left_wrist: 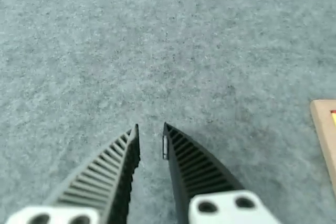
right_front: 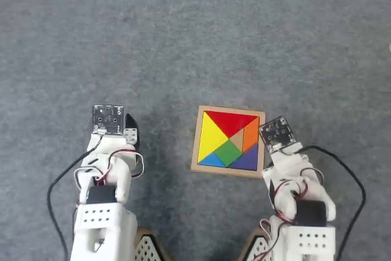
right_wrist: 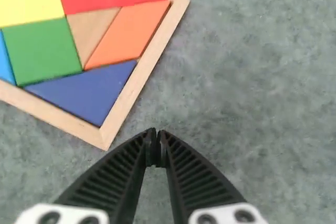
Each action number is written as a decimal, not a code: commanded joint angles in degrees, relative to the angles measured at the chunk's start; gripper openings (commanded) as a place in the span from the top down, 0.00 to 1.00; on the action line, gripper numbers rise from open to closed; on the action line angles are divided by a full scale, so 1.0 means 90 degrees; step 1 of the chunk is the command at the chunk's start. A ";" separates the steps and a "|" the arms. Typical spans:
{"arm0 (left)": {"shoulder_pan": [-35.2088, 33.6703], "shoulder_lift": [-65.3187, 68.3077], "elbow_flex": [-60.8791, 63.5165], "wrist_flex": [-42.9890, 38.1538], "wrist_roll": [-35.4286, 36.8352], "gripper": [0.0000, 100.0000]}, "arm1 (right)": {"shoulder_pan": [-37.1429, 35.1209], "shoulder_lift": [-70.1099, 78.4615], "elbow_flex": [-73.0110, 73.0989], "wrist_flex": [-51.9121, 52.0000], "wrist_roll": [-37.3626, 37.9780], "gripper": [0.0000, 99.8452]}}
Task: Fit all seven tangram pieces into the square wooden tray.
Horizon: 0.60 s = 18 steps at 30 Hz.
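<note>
I hold the left claw (left_wrist: 150,129) slightly parted over the grey felt mat (right_front: 153,47), apart from the square wooden tray (right_front: 196,142) with seven coloured tangram pieces (right_front: 214,136) fitted inside. The right claw (right_wrist: 156,132), pinched closed on nothing, sits just beside the tray's near corner.

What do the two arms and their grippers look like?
Both arms are white moulded plastic: the left arm and right arm. The left gripper and right gripper have black, ribbed, tapering fingers. Black cables and red wires loop along them.
</note>
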 commanded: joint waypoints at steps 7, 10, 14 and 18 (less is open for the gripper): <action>-0.0010 -0.0869 -0.0015 0.1690 -0.0020 0.93 | 0.0083 -0.0982 0.0899 0.0063 -0.0068 0.99; 0.0000 -0.1065 -0.0015 0.2090 -0.0029 0.93 | 0.0093 -0.0943 0.0899 0.0210 -0.0059 0.99; -0.0010 -0.1319 -0.0015 0.2422 -0.0029 0.93 | 0.0093 -0.0943 0.0899 0.0278 -0.0020 0.99; -0.0010 -0.1612 -0.0015 0.2813 -0.0029 0.93 | 0.0083 -0.0943 0.0899 0.0249 -0.0020 0.99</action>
